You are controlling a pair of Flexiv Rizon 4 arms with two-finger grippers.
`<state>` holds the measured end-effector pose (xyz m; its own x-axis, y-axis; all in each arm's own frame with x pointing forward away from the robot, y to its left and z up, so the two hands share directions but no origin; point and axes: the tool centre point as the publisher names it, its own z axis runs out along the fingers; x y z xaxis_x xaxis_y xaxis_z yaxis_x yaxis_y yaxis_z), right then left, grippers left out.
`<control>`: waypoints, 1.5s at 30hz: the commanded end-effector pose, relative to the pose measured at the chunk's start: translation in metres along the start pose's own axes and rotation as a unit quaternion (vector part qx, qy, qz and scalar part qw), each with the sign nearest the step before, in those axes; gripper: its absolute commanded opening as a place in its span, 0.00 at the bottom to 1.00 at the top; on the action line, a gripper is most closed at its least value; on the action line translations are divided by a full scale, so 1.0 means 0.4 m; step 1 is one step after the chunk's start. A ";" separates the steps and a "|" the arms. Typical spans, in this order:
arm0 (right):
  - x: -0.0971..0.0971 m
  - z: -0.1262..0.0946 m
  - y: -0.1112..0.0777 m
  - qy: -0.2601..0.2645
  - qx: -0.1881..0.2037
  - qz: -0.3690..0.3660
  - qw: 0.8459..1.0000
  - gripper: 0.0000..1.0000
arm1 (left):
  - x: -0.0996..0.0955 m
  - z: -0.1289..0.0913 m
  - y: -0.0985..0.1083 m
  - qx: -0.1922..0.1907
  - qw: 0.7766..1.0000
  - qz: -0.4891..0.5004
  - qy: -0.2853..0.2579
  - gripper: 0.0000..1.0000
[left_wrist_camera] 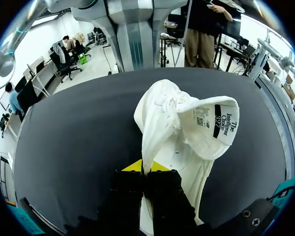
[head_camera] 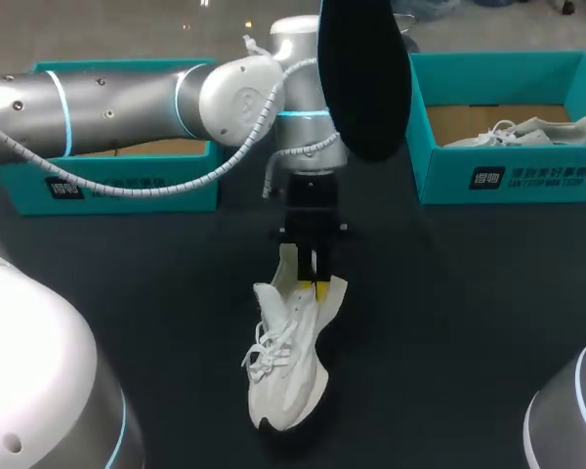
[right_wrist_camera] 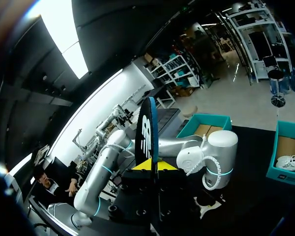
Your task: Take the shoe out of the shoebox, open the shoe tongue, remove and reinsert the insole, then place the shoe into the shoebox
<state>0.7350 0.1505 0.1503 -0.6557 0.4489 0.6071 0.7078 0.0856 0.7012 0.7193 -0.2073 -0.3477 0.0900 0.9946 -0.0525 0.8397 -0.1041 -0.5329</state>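
Note:
A white shoe (head_camera: pixel 285 376) lies on the black table, toe toward the front edge. My left gripper (head_camera: pixel 313 285) points down at a slant, shut on the rim of its heel. In the left wrist view the yellow tips (left_wrist_camera: pixel 146 166) pinch that white edge, and the shoe (left_wrist_camera: pixel 162 113) stretches ahead with its tongue (left_wrist_camera: pixel 214 123) folded open, label up. My right gripper (right_wrist_camera: pixel 150 165) is shut on the black insole (right_wrist_camera: pixel 146 130), held high above the table. In the head view the insole (head_camera: pixel 363 78) hangs close to the camera, in front of my left arm; the right gripper itself is hidden there.
Two teal shoeboxes stand at the back: one at the left (head_camera: pixel 107 186) behind my left arm, one at the right (head_camera: pixel 508 176) holding another white shoe (head_camera: pixel 523 132). Dark table (head_camera: pixel 469 293) lies bare either side of the shoe.

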 end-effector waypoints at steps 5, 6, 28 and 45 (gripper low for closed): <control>0.000 0.005 0.005 -0.001 0.001 0.001 1.000 0.00 | -0.015 -0.001 0.024 0.008 0.998 -0.053 0.044 0.00; 0.000 0.005 0.005 -0.001 0.001 0.001 1.000 0.00 | -0.014 -0.003 0.024 0.007 0.998 -0.051 0.041 0.00; 0.000 0.005 0.005 -0.001 0.001 0.001 1.000 0.00 | -0.023 -0.027 0.046 -0.022 0.995 -0.058 -0.077 1.00; 0.000 0.005 0.005 -0.001 0.001 0.001 1.000 0.00 | 0.117 -0.341 -0.042 -0.032 0.779 -0.014 -0.627 1.00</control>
<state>0.7353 0.1507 0.1503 -0.6560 0.4482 0.6073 0.7078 0.0861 0.7011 0.7889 -0.1969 -0.2411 -0.1949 0.9147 -0.3540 0.8462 -0.0256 -0.5322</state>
